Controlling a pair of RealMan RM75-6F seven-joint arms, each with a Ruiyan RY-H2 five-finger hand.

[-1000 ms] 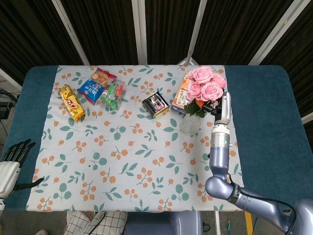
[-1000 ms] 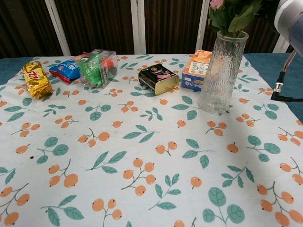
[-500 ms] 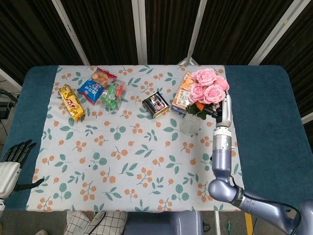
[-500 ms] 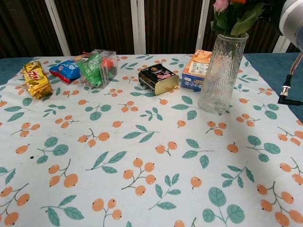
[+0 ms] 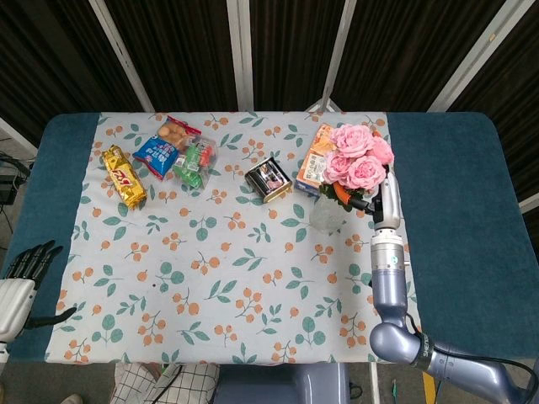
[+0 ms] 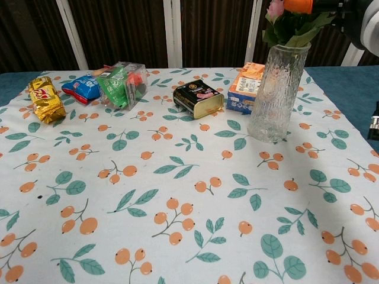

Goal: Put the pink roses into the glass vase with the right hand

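Observation:
The pink roses [image 5: 358, 156] stand with their leafy stems [image 6: 293, 26] inside the glass vase [image 6: 275, 89], which sits at the right of the floral cloth, also the vase [image 5: 327, 215] in the head view. My right hand [image 5: 367, 199] is mostly hidden under the blooms; its dark fingers hold the stems just above the vase rim, beside an orange piece [image 5: 340, 192]. In the chest view only the right hand's edge [image 6: 348, 13] shows at the top right. My left hand [image 5: 18, 278] rests open off the table's left front corner.
A gold snack packet [image 5: 124, 177], a blue bag [image 5: 156, 151], a clear box of green items [image 5: 194, 164], a black tin [image 5: 268, 179] and an orange carton [image 5: 313, 164] lie along the far half. The carton [image 6: 247, 87] stands right behind the vase.
My right forearm has drawn back toward the robot and slightly right. The roses shifted right with it, and an orange piece has come into sight among the stems.

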